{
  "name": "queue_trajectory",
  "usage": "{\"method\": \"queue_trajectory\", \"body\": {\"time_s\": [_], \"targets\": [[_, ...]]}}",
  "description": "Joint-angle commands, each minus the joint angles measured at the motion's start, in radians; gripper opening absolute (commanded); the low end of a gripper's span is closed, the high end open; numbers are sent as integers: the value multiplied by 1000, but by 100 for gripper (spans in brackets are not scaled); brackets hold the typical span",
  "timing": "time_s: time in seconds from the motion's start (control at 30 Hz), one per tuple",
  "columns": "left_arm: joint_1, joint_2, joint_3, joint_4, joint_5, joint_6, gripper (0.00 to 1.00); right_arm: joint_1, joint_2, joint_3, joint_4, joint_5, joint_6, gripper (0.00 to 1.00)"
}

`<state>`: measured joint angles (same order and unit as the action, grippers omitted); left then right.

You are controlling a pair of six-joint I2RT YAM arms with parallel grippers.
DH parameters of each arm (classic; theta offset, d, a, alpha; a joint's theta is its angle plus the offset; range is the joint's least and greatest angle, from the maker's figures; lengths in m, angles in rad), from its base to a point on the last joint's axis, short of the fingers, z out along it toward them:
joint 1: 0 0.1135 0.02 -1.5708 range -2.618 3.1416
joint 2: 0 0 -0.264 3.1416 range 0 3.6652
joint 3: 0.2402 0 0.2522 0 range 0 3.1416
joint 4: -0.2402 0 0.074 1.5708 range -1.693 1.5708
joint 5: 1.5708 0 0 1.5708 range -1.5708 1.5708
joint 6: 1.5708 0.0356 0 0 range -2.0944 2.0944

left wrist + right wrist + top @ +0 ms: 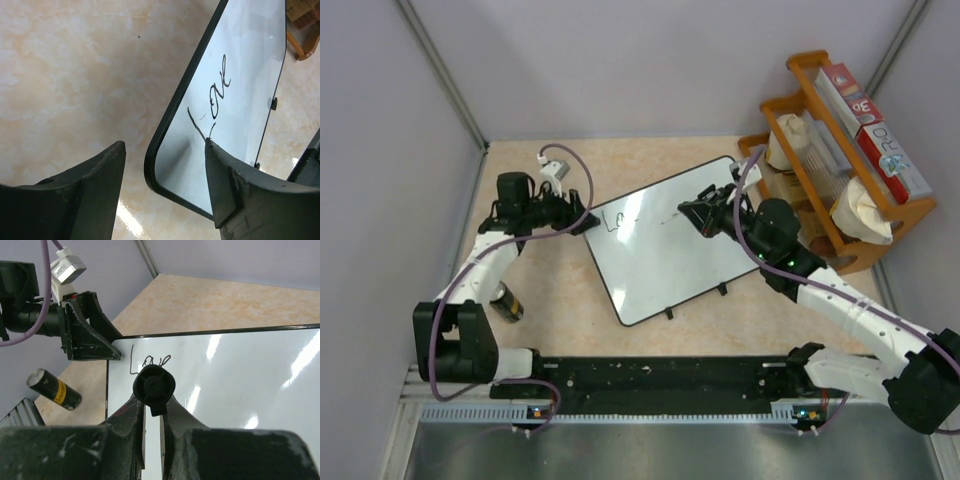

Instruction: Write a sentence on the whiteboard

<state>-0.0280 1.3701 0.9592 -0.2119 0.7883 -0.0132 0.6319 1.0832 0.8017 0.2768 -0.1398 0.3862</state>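
Whiteboard [660, 245]: flat on the table [570, 320], mid-table, turned askew, feet toward the arm bases. Glossy, catching streaks of light. On its left end, black script [150, 361], looks like "Love". Left gripper [164, 147] at the board's left corner, released, jaws apart, one finger [95, 190] over bare tabletop, the other over the white; contact hard to tell. Right gripper [152, 412] clenched on a black marker [154, 385], poised above the board just beside the writing; tip hidden. Underneath, beige marbled top with a soft sheen. Around it, plain lilac-grey walls [650, 60], metal rails [443, 70] in the corners. Far right, wooden rack [910, 210] stuffed with boxes and pale containers, just off the board's corner. Near left, beside the arm, a dark can [507, 303] with a yellow band, standing upright. Purple cable [582, 170] looping over the left wrist.
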Motion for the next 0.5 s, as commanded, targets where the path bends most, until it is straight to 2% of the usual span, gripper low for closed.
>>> {"method": "queue_trajectory", "body": {"time_s": [0.0,0.07,0.1,0.23,0.33,0.47], "targets": [[-1,-158,18,29,-73,-19,70,-5,-66,-12,18,9,2,0],[-1,-210,-35,54,-92,-46,76,-5,-81,-24,13,16,-1,0],[-1,-267,-62,72,-95,-80,99,-5,-86,-28,12,19,-1,0],[0,-388,-218,198,-98,-198,99,-5,-103,-52,7,17,-3,0],[0,-476,-325,203,-133,-278,99,-5,-115,-64,4,14,2,0],[0,-561,-500,350,-104,-424,99,-5,-121,-84,2,2,6,0]]}}
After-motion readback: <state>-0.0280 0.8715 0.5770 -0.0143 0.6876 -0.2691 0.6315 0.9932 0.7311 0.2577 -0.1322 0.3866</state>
